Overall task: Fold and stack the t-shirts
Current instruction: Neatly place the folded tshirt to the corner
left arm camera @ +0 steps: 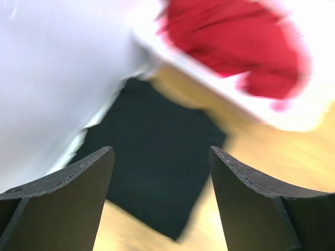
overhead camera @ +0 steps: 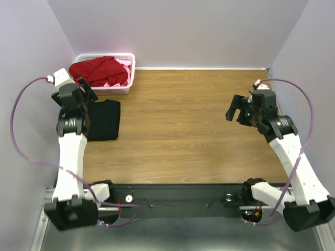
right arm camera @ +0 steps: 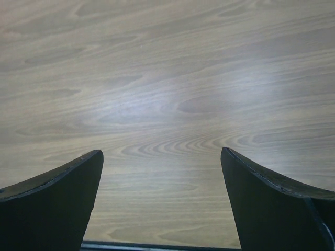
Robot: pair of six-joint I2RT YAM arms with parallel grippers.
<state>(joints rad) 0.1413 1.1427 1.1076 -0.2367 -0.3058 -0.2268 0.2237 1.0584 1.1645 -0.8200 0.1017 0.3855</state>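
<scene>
A black t-shirt (overhead camera: 105, 119) lies folded into a rectangle at the table's left edge; it also shows in the left wrist view (left arm camera: 152, 151). A red t-shirt (overhead camera: 98, 70) lies crumpled in the white basket (overhead camera: 131, 67) at the back left, with pink cloth (overhead camera: 121, 64) under it. The red shirt shows blurred in the left wrist view (left arm camera: 235, 42). My left gripper (overhead camera: 86, 95) is open and empty, above the black shirt's far end, near the basket. My right gripper (overhead camera: 238, 109) is open and empty over bare wood at the right.
White walls close in the table on the left, back and right. The basket stands against the back-left corner. The wooden table (overhead camera: 193, 120) stretches between the two arms. A black rail (overhead camera: 178, 196) runs along the near edge.
</scene>
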